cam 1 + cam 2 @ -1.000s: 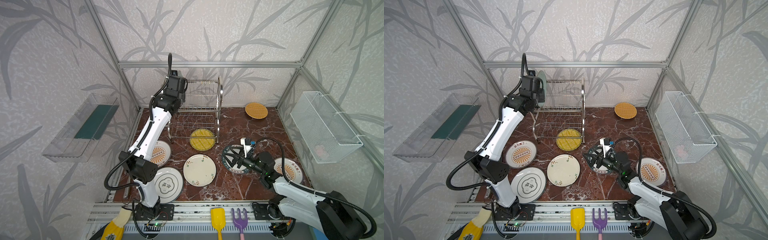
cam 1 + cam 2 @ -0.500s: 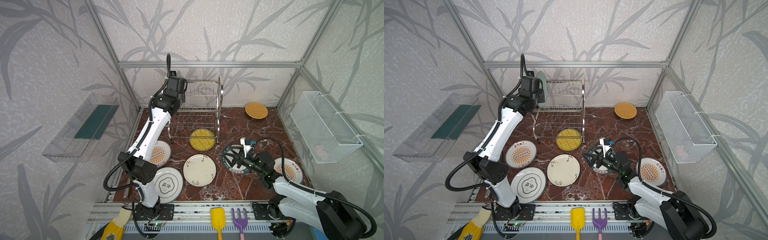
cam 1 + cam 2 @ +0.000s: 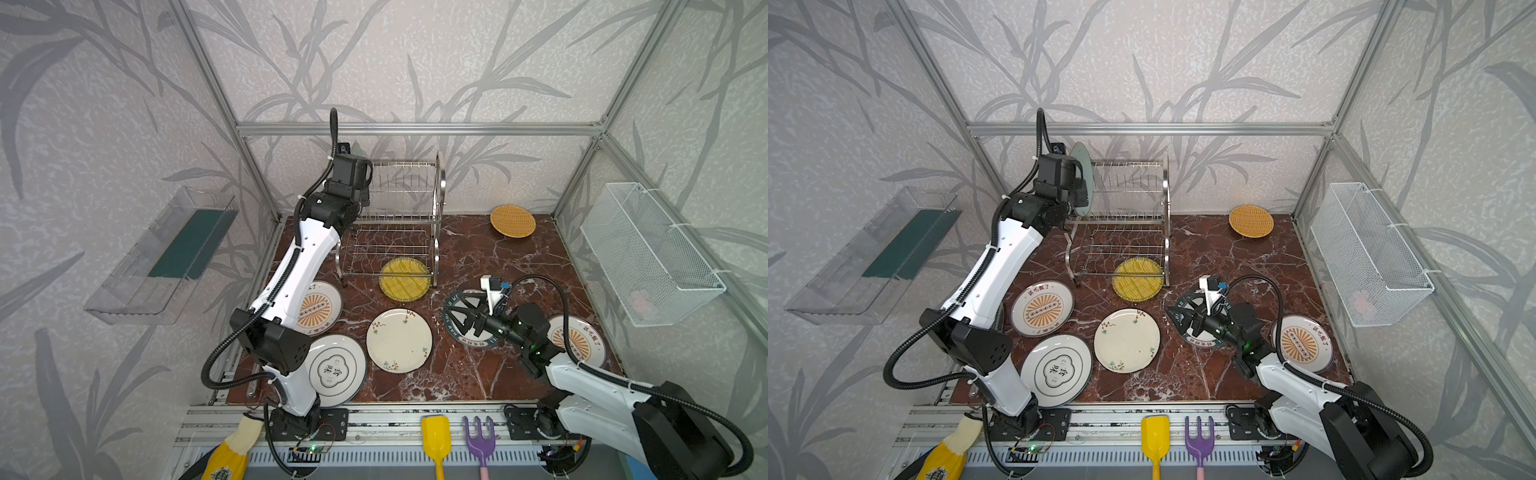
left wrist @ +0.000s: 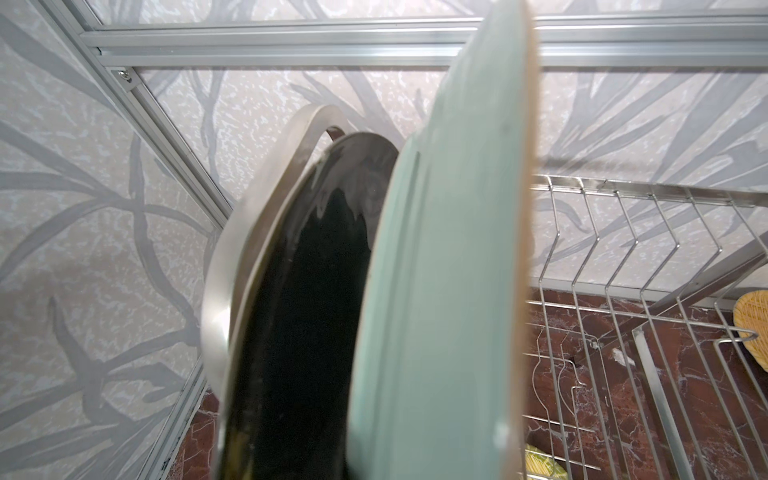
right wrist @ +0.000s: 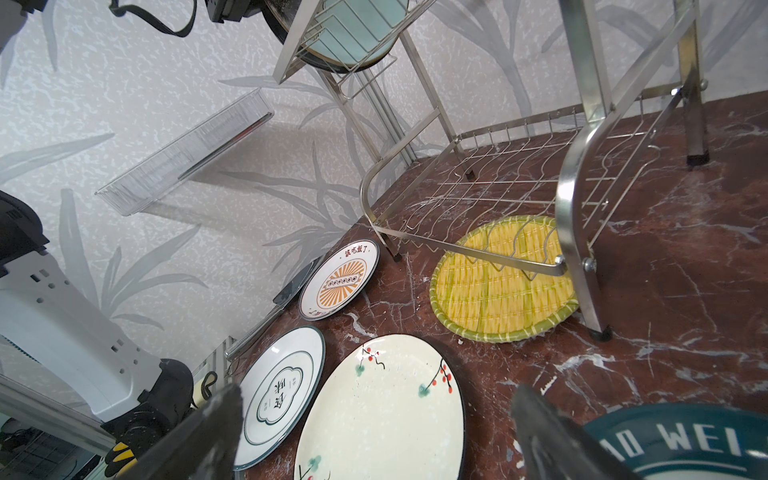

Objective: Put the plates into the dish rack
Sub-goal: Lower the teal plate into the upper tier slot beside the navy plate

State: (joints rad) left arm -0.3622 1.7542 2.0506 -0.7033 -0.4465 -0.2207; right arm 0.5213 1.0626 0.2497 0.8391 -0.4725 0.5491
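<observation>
Rack status: dish rack (image 3: 438, 195) carries two plates on edge at the left end of its upper tier.
Pale teal plate (image 4: 436, 291): upright, just beside the black plate (image 4: 316, 311), which stands against the arched side frame.
Left pincer (image 3: 1079, 192): at that same end; its grip cannot be told.
Right pincer (image 5: 374, 401): released, fingers spread wide, low over the teal-rimmed plate (image 5: 685, 440).
Yellow striped plate (image 3: 404, 278): flat on the table (image 3: 478, 249), far edge under the rack's front rail.
Open room: bare slot wires right of the pale teal plate; bare table between rack and orange woven plate (image 3: 512, 221).
</observation>
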